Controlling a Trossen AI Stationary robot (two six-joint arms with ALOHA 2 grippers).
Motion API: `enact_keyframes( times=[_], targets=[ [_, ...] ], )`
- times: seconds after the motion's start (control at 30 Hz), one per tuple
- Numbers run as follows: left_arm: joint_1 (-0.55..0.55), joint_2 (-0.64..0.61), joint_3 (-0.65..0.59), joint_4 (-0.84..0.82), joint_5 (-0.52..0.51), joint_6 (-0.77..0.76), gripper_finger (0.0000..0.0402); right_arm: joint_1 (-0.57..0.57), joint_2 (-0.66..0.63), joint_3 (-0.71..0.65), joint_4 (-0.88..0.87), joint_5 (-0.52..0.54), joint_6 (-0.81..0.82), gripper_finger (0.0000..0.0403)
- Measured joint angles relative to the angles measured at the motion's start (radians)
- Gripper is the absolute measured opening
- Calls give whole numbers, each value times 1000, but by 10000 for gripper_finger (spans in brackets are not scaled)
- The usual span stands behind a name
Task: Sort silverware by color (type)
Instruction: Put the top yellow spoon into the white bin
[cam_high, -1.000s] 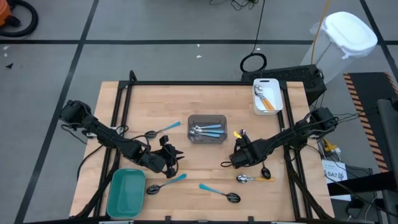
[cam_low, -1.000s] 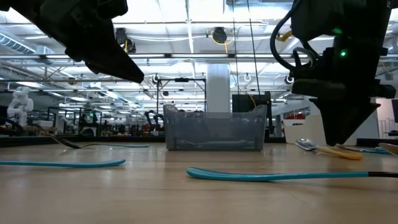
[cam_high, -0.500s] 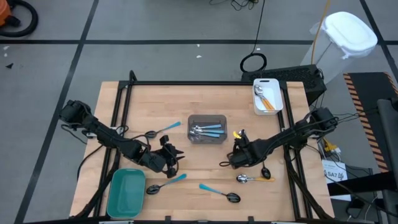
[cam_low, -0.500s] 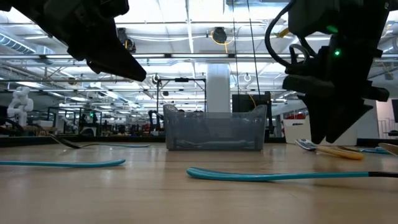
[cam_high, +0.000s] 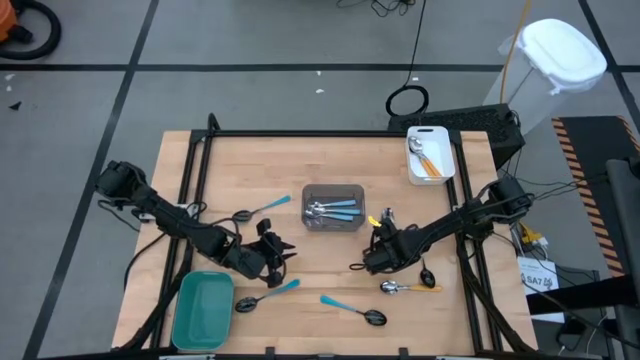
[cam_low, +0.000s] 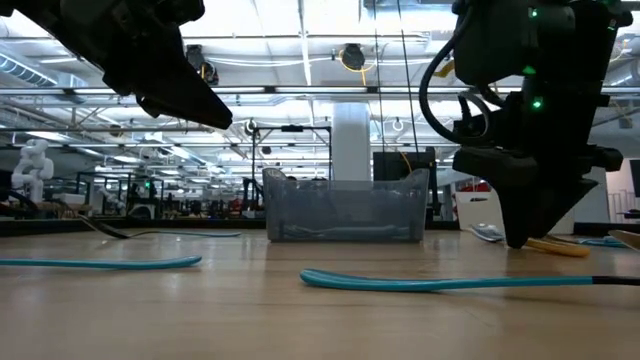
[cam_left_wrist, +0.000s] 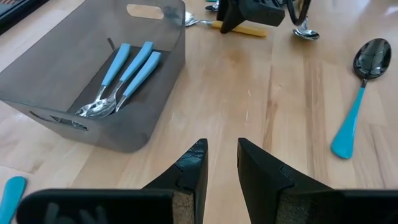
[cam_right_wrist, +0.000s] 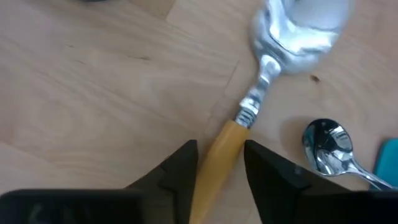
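Silverware partly sorted: blue-handled spoons lie in the grey bin (cam_high: 333, 208) at frame centre, orange-handled ones in the white tray (cam_high: 431, 155) upper right. Teal bin (cam_high: 202, 310) lower left looks empty. About six spoons loose on the table (cam_high: 330, 160). Right gripper (cam_right_wrist: 219, 167), right of centre, straddles an orange-handled spoon (cam_right_wrist: 261, 102), fingers apart, not clamped. Left gripper (cam_left_wrist: 221, 168), left of centre, holds nothing, fingers narrowly parted. Roughly half left.
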Motion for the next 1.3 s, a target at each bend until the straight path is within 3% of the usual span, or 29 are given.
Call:
enact_keyframes(
  times=[0.3,0.77,1.3],
  targets=[
    [-16,0,0,0,0,-5,88,32,2,-2,11,46,32,41],
    [-12,0,0,2,0,59,88,51,-49,-6,-41,62,25,41],
    [92,0,0,-4,1,236,88,55,-308,-7,-356,70,86,41]
  ],
)
